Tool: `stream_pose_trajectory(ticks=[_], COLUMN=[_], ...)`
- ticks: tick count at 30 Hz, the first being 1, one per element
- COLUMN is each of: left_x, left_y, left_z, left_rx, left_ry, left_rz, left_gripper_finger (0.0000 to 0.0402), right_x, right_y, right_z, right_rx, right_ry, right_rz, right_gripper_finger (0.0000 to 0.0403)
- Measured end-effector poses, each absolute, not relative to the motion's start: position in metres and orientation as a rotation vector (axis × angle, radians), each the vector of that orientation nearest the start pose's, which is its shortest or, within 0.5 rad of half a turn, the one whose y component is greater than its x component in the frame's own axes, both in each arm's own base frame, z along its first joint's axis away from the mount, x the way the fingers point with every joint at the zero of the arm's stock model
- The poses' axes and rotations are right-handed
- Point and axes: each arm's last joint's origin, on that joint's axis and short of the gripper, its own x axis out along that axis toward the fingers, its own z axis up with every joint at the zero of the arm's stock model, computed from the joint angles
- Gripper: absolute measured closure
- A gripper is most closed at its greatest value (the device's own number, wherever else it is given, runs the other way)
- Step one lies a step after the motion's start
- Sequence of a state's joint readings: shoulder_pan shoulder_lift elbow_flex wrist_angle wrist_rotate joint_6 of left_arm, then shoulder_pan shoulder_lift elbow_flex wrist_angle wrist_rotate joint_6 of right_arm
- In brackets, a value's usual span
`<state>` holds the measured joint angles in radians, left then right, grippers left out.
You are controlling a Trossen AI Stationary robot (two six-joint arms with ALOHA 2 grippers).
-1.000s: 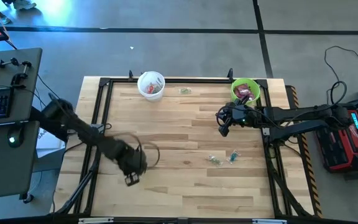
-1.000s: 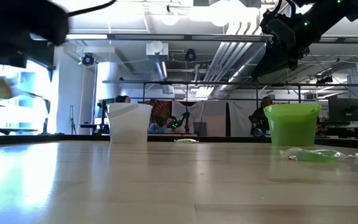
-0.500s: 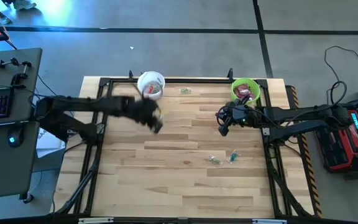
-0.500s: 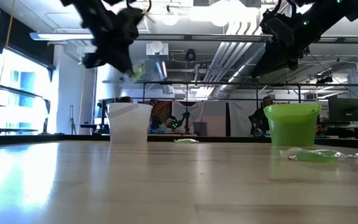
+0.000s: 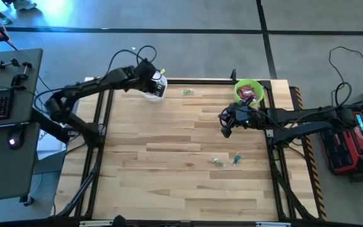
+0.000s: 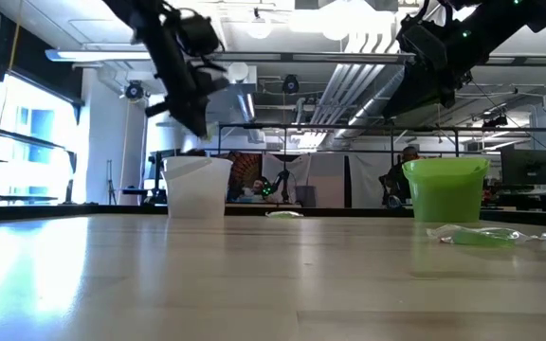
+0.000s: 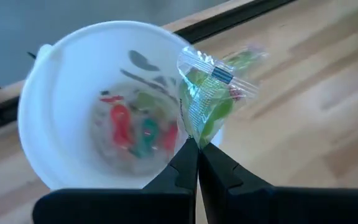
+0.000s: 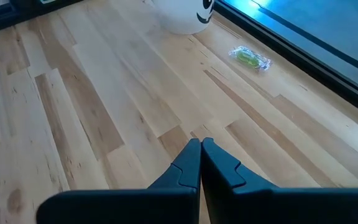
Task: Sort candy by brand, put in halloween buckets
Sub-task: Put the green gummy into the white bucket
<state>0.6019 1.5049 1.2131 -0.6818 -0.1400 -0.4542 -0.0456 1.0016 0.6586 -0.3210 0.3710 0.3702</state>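
My left gripper (image 5: pixel 158 79) is above the white bucket (image 5: pixel 152 89) at the table's far edge, shut on a clear-wrapped green candy (image 7: pixel 207 99). Several red and green wrapped pieces lie inside this bucket (image 7: pixel 73 112). My right gripper (image 5: pixel 225 130) is shut and holds nothing; it hangs in the air just in front of the lime green bucket (image 5: pixel 249 92), which holds magenta packets (image 5: pixel 247 95). Loose clear-wrapped candies lie flat on the table: one (image 5: pixel 187 92) between the buckets and two (image 5: pixel 217 162) (image 5: pixel 236 157) toward the right. My left gripper pinches the candy by one end of its clear wrapper (image 7: pixel 193 134), between the two fingertips. The fingers slant down from the table's left side. The candy sticks out past the fingertips, lifted clear, over the white bucket's rim (image 7: pixel 185 46).
A black frame (image 5: pixel 194 80) runs around the wooden table top. The white bucket (image 6: pixel 197 187) and the green bucket (image 6: pixel 445 188) stand near the far edge. The near half of the table (image 5: pixel 181 189) is bare wood.
My left gripper has swept from the table's near left up to the far edge, rising and rolling its wrist on the way, and now hangs over the white bucket. It has stayed shut on the green candy throughout.
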Motion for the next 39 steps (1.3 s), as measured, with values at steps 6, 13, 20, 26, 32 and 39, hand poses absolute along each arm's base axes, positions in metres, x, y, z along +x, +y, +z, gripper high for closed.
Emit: stream_pose_trajectory(ticks=[6, 13, 20, 26, 32, 39], left_x=[0.259, 0.262, 0.267, 0.283, 0.301, 0.313], left_y=[0.201, 0.206, 0.196, 0.164, 0.122, 0.08], left_z=[0.246, 0.236, 0.243, 0.268, 0.279, 0.268], left_rx=[-0.608, -0.569, -0.527, -0.447, -0.366, -0.388], left_ry=[0.914, 0.968, 0.953, 0.799, 0.708, 0.676], left_rz=[0.911, 0.883, 0.848, 0.747, 0.629, 0.525], left_gripper_finger=[0.0401, 0.0369, 0.0301, 0.0261, 0.0255, 0.0254], right_x=[0.203, 0.203, 0.199, 0.197, 0.196, 0.205], right_y=[-0.02, -0.02, -0.022, -0.013, 0.011, 0.045], right_z=[0.242, 0.242, 0.237, 0.232, 0.221, 0.197], right_rx=[0.264, 0.282, 0.397, 0.5, 0.543, 0.489], right_ry=[0.57, 0.566, 0.622, 0.724, 0.872, 1.002], right_rz=[-0.523, -0.529, -0.499, -0.353, -0.236, -0.223], right_gripper_finger=[0.0403, 0.0403, 0.0389, 0.0319, 0.0241, 0.0208])
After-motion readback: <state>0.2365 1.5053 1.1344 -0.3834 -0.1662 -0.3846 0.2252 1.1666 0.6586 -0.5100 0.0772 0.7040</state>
